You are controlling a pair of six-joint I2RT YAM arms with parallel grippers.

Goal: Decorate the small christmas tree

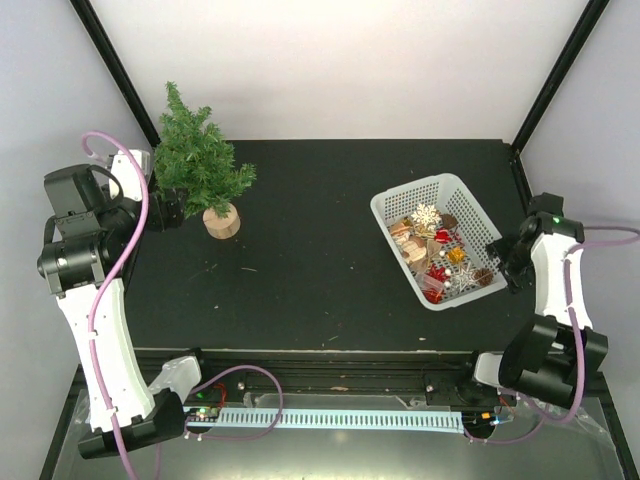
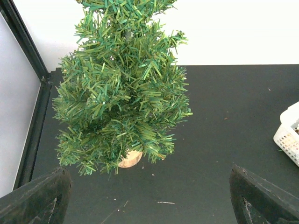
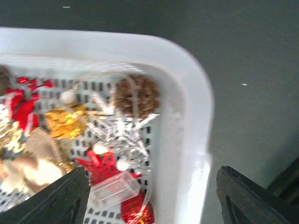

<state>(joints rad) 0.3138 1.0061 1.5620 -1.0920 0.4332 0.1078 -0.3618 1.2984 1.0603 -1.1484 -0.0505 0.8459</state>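
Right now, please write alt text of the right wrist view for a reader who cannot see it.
A white mesh basket of ornaments on a black table fills the view: a pine cone, a silver snowflake, red and gold pieces. The right gripper hangs open above the basket's corner, its fingers at the bottom edge.

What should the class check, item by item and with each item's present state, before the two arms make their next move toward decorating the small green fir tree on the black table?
1. Small dark-green bristly fir tree upright on its round light-wood stump base: ok.
2. Left gripper open, empty, facing the tree: ok.
3. Right gripper open, empty, above a corner of the white plastic mesh basket: ok.
4. Brown pine cone in view in that corner: ok.
5. Hanging loop on an ornament visible: cannot tell, blurred.
6. Any ornament on the tree: not ok, none visible.
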